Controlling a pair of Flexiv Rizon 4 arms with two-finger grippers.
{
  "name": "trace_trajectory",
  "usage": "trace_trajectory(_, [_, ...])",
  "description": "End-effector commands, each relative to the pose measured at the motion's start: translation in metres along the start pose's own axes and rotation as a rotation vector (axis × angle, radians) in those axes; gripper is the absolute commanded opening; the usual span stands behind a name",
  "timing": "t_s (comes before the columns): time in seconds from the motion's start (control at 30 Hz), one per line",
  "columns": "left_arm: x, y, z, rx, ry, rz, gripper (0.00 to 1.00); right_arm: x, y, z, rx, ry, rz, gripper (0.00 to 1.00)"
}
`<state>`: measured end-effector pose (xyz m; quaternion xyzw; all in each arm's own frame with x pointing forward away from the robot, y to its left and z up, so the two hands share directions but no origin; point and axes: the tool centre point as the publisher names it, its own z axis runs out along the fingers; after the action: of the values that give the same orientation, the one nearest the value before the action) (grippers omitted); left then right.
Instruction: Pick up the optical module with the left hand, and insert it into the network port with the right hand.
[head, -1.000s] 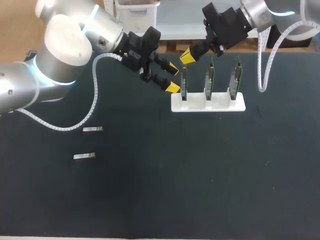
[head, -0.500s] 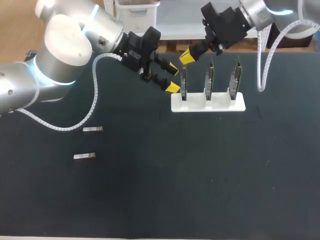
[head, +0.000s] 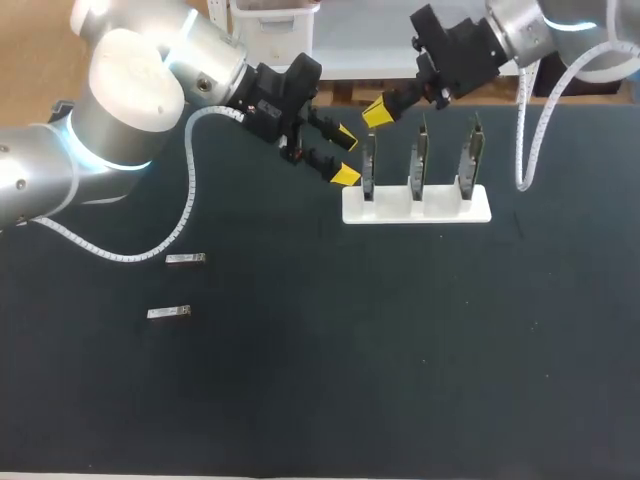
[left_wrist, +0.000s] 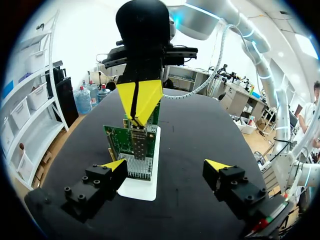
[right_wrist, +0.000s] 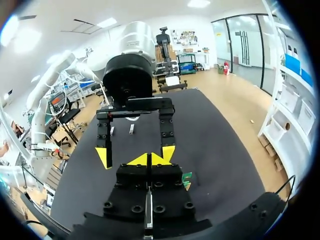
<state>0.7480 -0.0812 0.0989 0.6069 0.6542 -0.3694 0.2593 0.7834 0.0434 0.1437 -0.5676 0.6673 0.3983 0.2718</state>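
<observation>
Space is kept between the yellow tips of the left tool (head: 345, 156), so that its fingers stand wide apart and unloaded; it is held just beside the end of the white stand (head: 415, 210), and the left arm (head: 130, 95) is brought in from the left over the dark worktop (head: 400, 340). Three green circuit cards are carried upright in a row in the stand; the first card (head: 367, 165), at the end nearest the left tool, is faced by the spread fingers. In the left wrist view the first card (left_wrist: 134, 145) is seen ahead of the left tool (left_wrist: 166, 167), closer to one finger than to the other, with metal parts on its face; whether that finger touches the card cannot be told, and which part is the network port cannot be told either.

The right tool (head: 377, 112) is held over the top edge of the first card; its yellow tips are pressed together. In the right wrist view the right tool (right_wrist: 150, 159) is seen with its tips met in a point and nothing visible between them.

Two optical modules are laid flat on the worktop at the left, well apart from both tools and from the stand; the far module (head: 185, 259) is placed near the near module (head: 168, 313), which lies closer to the front edge; neither is touched.
</observation>
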Motion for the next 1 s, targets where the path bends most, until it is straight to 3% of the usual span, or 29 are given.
trace_trajectory(0.03, [0.0, -0.002, 0.0, -0.005, 0.002, -0.002, 1.0, 0.002, 0.0, -0.008, -0.008, -0.051, -0.005, 0.0])
trace_trajectory(0.27, [0.0, -0.002, 0.0, -0.005, 0.002, -0.002, 1.0, -0.022, 0.008, -0.034, 0.005, -0.121, -0.037, 0.0])
trace_trajectory(0.4, [0.0, -0.002, 0.0, -0.005, 0.002, -0.002, 1.0, -0.024, 0.006, -0.055, 0.036, -0.13, -0.064, 0.0])
trace_trajectory(0.7, [0.0, -0.002, 0.0, -0.005, 0.002, -0.002, 1.0, 0.0, 0.009, -0.097, 0.047, -0.077, -0.108, 0.0])
trace_trajectory(1.0, [0.0, -0.002, 0.0, -0.005, 0.002, -0.002, 1.0, 0.032, 0.02, -0.104, 0.02, -0.018, -0.077, 0.0])
